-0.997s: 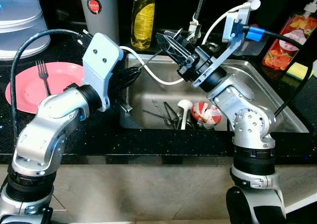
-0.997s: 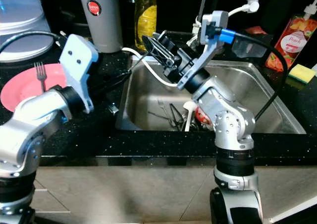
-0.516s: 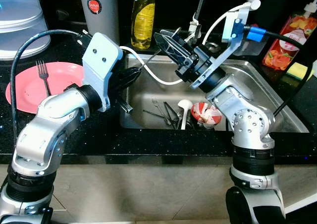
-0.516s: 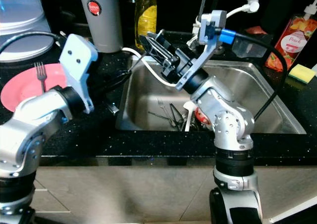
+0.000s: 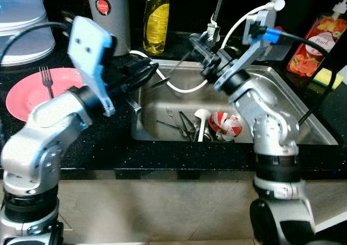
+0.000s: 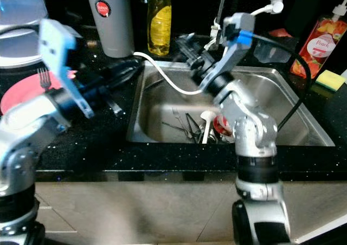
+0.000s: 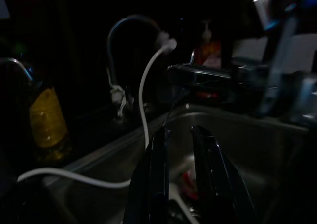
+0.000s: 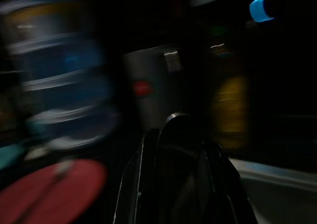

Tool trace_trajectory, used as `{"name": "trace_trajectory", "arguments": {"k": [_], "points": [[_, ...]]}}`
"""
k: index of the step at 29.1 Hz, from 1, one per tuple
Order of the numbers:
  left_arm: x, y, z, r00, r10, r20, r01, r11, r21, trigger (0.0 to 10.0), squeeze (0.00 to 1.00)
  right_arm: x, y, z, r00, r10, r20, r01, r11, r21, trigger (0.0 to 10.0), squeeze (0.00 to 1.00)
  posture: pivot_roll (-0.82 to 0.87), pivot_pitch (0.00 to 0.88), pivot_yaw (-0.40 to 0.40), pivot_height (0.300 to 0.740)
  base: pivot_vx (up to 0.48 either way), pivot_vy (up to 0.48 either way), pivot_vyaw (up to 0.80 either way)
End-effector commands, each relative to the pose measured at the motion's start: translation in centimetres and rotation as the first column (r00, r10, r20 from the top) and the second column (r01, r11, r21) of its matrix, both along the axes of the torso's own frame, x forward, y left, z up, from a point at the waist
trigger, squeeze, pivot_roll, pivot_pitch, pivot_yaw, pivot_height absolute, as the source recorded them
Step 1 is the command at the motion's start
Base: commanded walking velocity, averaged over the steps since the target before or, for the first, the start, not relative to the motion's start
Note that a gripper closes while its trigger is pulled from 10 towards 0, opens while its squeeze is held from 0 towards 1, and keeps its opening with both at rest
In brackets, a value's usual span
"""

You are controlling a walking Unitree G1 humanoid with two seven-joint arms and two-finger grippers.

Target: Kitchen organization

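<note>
My right gripper [image 5: 199,45] hovers over the back left corner of the steel sink [image 5: 293,101], near the faucet, shut on a thin metal utensil [image 5: 165,81] that slants down toward my left gripper. In the dark right wrist view a rounded end sits between its fingers [image 8: 148,154]. My left gripper [image 5: 147,72] hangs over the sink's left rim, pointing right, its fingers [image 7: 157,149] a little apart with the utensil's tip close by. In the basin lie several utensils [image 5: 181,124], a white ladle [image 5: 199,116] and a red-and-white cup [image 5: 226,124].
A pink plate [image 5: 27,98] bearing a fork [image 5: 45,78] lies on the black counter at left. Behind the sink stand a grey flask [image 5: 108,12], a yellow soap bottle [image 5: 156,17] and the faucet [image 5: 219,6]. A red pouch [image 5: 319,42] and yellow sponge [image 5: 328,77] sit at right.
My left arm has lifted and swung up and left, its fingers still over the sink's left rim. The right gripper has drawn back toward the faucet with the utensil. Both arms are blurred.
</note>
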State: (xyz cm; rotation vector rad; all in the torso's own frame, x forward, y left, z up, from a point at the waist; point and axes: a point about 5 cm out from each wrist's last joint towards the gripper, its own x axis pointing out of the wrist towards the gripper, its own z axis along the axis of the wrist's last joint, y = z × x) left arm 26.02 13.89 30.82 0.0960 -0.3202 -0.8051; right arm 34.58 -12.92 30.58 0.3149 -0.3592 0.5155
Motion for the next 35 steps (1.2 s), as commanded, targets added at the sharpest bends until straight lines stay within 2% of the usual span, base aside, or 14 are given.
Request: {"name": "trace_trajectory", "arguments": {"k": [1,3,7,9,14,21,22,23,24,25,26,27,34,35], "points": [[-0.2,-0.1,-0.2,1.0,-0.023,-0.012,0.023,0.999,0.024,10.0,0.0,0.7,-1.1,0.2,0.995,-0.097,0.001,0.097,0.995,0.012,10.0,0.0,0.26,0.0,-0.078,0.74,0.0,0.0,0.0],[-0.1,0.0,-0.3,1.0,-0.011,-0.015,0.011,0.999,0.034,10.0,0.0,1.0,-1.4,0.2,0.992,-0.126,-0.006,0.126,0.992,0.025,10.0,0.0,0.26,0.0,-0.078,0.74,0.0,0.0,0.0],[2.2,1.3,-2.3,0.972,0.176,-0.155,-0.158,0.98,0.125,10.0,0.0,1.8,-1.6,-0.5,0.983,-0.18,-0.036,0.178,0.983,-0.049,10.0,0.0,0.27,0.0,-0.081,0.74,0.0,0.0,0.0],[2.3,1.1,-3.2,0.96,0.117,-0.254,-0.098,0.991,0.087,10.0,0.0,2.2,-1.4,-1.4,0.975,-0.214,-0.053,0.205,0.97,-0.133,10.0,0.0,0.27,0.0,-0.081,0.74,0.0,0.0,0.0],[2.0,0.4,-4.6,0.946,0.058,-0.318,-0.033,0.996,0.085,10.0,0.0,3.3,-2.1,-3.5,0.941,-0.328,-0.083,0.297,0.918,-0.263,10.0,0.0,0.26,0.0,-0.08,0.74,0.0,0.0,0.0],[2.1,-0.1,-5.1,0.933,0.054,-0.355,-0.015,0.994,0.111,10.0,0.0,3.5,-0.9,-6.8,0.94,-0.275,-0.202,0.165,0.885,-0.436,10.0,0.0,0.26,0.0,-0.08,0.74,0.0,0.0,0.0],[2.1,-0.1,-5.2,0.93,0.06,-0.362,-0.015,0.992,0.126,10.0,0.0,3.5,-0.8,-7.0,0.941,-0.274,-0.196,0.16,0.875,-0.456,10.0,0.04,0.26,0.0,-0.08,0.74,0.0,0.0,0.0],[2.1,-0.1,-5.4,0.926,0.064,-0.372,-0.013,0.99,0.139,10.0,0.0,3.5,-0.7,-7.1,0.943,-0.268,-0.197,0.15,0.872,-0.467,10.0,0.53,0.26,0.0,-0.08,0.74,0.0,0.0,0.0],[2.1,-0.1,-5.6,0.923,0.067,-0.378,-0.011,0.989,0.147,10.0,0.0,3.5,-0.6,-7.1,0.944,-0.264,-0.199,0.144,0.871,-0.47,10.0,0.53,0.26,0.0,-0.08,0.74,0.0,0.0,0.0],[2.1,-0.1,-5.7,0.918,0.066,-0.39,-0.009,0.989,0.145,10.0,0.0,3.5,-0.5,-7.2,0.945,-0.258,-0.2,0.138,0.871,-0.471,10.0,0.85,0.26,0.0,-0.08,0.74,0.0,0.0,0.0],[2.1,-0.1,-5.7,0.918,0.066,-0.39,-0.009,0.989,0.145,10.0,0.0,3.5,-0.5,-7.2,0.945,-0.258,-0.2,0.138,0.871,-0.471,10.0,0.85,0.26,0.0,-0.08,0.74,0.0,0.0,0.0],[2.1,-0.1,-5.7,0.916,0.066,-0.396,-0.01,0.99,0.143,10.0,0.0,3.4,-0.3,-7.2,0.95,-0.241,-0.201,0.121,0.872,-0.474,10.0,1.0,0.26,0.0,-0.08,0.74,0.0,0.0,0.0],[2.1,-0.2,-5.8,0.912,0.073,-0.404,-0.016,0.99,0.142,10.0,0.0,3.1,0.2,-6.6,0.967,-0.176,-0.182,0.079,0.893,-0.442,10.0,1.0,0.26,0.0,-0.084,0.74,0.0,0.0,0.0],[2.2,-0.2,-5.8,0.91,0.078,-0.407,-0.022,0.99,0.143,10.0,0.0,3.0,0.2,-6.2,0.972,-0.172,-0.158,0.088,0.895,-0.436,10.0,0.0,0.26,0.0,-0.084,0.74,0.0,0.0,0.0]]}}
